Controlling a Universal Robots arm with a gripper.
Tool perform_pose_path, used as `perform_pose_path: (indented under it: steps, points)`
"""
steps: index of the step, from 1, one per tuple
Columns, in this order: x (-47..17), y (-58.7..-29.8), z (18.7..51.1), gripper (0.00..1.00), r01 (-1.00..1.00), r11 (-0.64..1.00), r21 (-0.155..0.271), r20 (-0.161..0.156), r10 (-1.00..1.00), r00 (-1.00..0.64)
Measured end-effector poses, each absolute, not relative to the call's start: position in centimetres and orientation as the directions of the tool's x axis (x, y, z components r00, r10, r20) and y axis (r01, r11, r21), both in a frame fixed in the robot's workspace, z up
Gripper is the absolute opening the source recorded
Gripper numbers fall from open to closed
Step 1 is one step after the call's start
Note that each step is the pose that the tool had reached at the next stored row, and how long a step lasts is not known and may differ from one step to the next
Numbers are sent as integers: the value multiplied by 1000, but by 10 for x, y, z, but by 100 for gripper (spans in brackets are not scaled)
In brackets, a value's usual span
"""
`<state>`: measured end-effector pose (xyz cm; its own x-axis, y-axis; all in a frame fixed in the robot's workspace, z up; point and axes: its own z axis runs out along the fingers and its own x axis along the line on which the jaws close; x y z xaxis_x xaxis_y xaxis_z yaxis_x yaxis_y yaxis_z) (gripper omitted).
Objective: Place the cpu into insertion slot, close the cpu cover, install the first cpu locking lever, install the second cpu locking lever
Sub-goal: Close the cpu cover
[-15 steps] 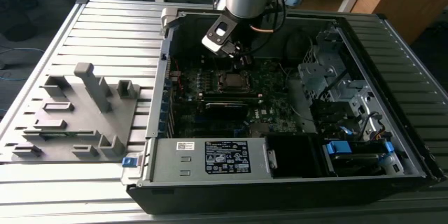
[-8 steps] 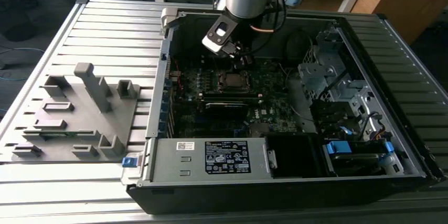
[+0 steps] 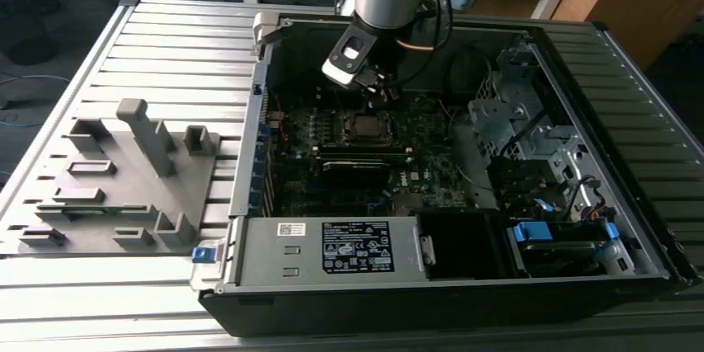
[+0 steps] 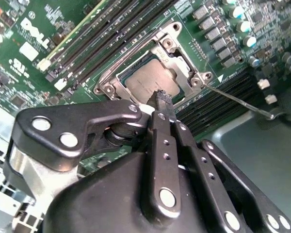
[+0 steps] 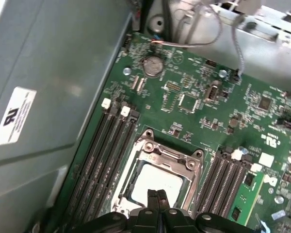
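Cpu: seated in insertion slot, cpu cover lying flat over it. Gripper: fingers pinched together, empty, tip just above the chip. Locking lever juts loose beside socket; latching judged outstanding.

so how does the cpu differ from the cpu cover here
The cpu is a solid, dull grey square; the cpu cover is a shinier metal frame with a square window. The cpu cover is wider and runs around the cpu, which shows through that window. The cpu top is plain, while the cpu cover has notched corners and tabs. Both are square, metal and appear to lie flat on the green board.
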<state>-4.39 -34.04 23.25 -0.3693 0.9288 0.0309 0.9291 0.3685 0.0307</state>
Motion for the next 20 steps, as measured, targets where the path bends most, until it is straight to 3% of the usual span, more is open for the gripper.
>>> perform_pose_path:
  steps: [20]
  points:
    - [-44, -340, 232, 11, 755, 655, 31, 31, 754, -656]
